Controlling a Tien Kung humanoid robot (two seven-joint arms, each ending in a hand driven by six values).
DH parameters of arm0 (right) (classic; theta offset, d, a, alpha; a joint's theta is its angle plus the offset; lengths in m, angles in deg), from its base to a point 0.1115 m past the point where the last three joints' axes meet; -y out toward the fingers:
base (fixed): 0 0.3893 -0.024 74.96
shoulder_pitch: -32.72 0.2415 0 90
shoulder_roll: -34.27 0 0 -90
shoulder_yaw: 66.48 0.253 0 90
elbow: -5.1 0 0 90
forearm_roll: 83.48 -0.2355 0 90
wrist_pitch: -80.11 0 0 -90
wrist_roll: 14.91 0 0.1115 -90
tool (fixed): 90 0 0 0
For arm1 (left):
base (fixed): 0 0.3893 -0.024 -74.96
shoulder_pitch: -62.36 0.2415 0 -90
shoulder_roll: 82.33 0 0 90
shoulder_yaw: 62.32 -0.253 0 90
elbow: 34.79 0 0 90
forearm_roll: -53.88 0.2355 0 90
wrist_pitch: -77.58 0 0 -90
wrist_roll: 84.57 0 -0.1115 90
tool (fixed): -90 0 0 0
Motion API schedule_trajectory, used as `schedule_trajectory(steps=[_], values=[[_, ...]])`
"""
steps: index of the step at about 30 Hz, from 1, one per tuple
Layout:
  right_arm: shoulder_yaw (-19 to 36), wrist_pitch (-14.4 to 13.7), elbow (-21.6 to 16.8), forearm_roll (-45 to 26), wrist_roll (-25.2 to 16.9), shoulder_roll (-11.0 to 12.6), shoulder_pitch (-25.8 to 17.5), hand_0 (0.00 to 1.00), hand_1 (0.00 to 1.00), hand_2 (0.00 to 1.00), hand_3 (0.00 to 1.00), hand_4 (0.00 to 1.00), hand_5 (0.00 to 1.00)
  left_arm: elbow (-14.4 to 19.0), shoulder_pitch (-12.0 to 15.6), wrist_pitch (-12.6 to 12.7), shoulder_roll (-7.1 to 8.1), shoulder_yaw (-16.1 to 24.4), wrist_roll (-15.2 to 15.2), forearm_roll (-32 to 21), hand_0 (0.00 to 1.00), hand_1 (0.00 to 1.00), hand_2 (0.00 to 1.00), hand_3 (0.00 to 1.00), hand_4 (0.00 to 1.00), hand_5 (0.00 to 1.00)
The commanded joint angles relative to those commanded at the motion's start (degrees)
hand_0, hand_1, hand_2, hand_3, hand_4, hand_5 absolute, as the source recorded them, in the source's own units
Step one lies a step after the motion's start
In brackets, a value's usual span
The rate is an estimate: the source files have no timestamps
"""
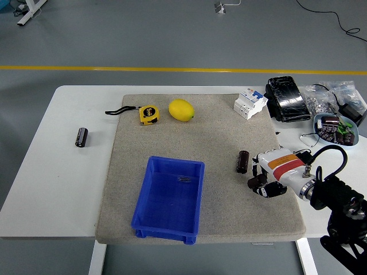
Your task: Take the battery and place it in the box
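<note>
A dark cylindrical battery lies on the grey mat, right of the blue box. My right hand hovers just right of and below the battery, fingers curled downward and holding another dark battery. It is close to the battery on the mat but apart from it. The blue box sits open at the mat's front centre with only a small mark inside. A third dark battery lies on the bare white table at the far left. The left arm is out of view.
A yellow tape measure and a lemon lie at the mat's back. A white circuit breaker, a black pack, plastic bags and a blue bowl of parts crowd the back right.
</note>
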Motion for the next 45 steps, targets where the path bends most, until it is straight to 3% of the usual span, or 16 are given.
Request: schedule_trajectory(steps=[24, 36, 41, 45], values=[[-0.8, 0.9, -5.4, 0.0, 0.8, -0.6, 2.3, 0.121, 0.190, 0.341, 0.406, 0.878, 0.238, -0.1, -0.2, -0.2, 0.43, 0.1, -0.1, 0.1, 0.711, 0.702, 0.733, 0.639, 0.669, 0.666], [-3.4, 2.1, -10.8, 0.0, 1.5, -1.3, 5.1, 0.121, 0.190, 0.341, 0.407, 0.879, 0.239, -0.1, -0.4, -0.4, 0.89, 0.4, -0.3, 0.4, 0.712, 0.701, 0.733, 0.637, 0.667, 0.664], [-5.3, 2.6, -13.2, 0.0, 1.8, -2.4, 6.8, 0.121, 0.190, 0.341, 0.407, 0.879, 0.239, -0.2, -0.4, -0.6, 1.09, 1.1, -0.5, 1.1, 0.712, 0.701, 0.733, 0.637, 0.667, 0.664], [-7.0, 2.5, -13.2, 0.0, 1.8, -4.6, 8.0, 0.120, 0.190, 0.341, 0.407, 0.878, 0.239, -0.2, -0.4, -0.8, 1.26, 1.5, -0.7, 1.7, 0.712, 0.701, 0.732, 0.637, 0.668, 0.667]])
